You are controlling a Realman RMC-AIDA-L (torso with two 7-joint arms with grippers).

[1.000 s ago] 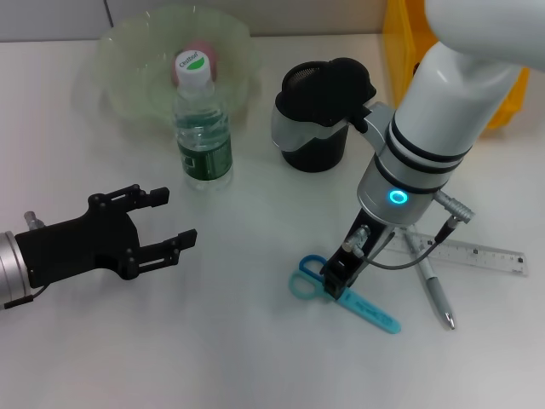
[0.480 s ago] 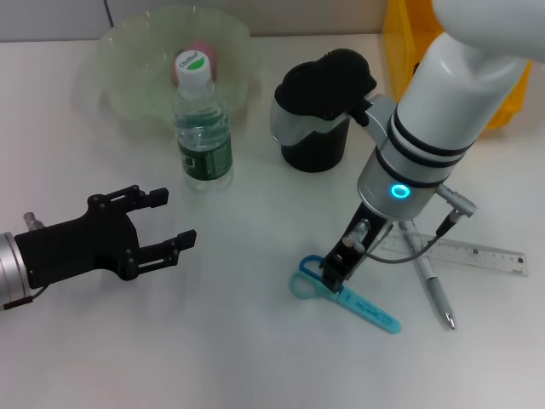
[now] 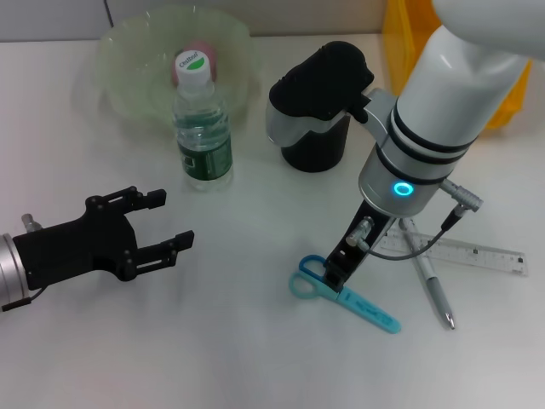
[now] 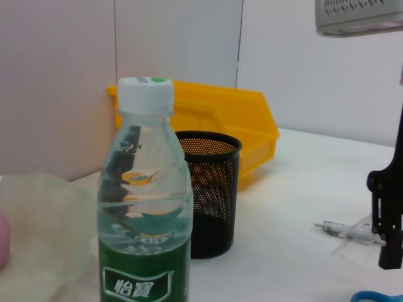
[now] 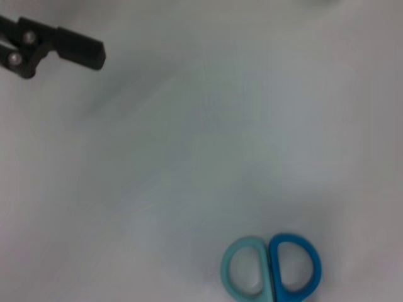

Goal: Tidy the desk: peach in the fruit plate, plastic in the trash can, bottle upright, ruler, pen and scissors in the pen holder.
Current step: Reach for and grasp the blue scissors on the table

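Reaching down from the upper right of the head view, right gripper (image 3: 338,274), tip just over the blue scissors (image 3: 341,292) at lower centre, right beside their handle loops; finger state hard to tell. At lower left, left gripper (image 3: 168,220), fingers spread, holding nothing, well apart from the scissors.

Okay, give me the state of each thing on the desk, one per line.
Bottle: upright, capped.
Peach: in the plate.
Scissors: flat on the desk, right gripper at them.
Pen: lying flat.
Ruler: lying flat.
Pen holder: upright.
Left gripper: open, empty.
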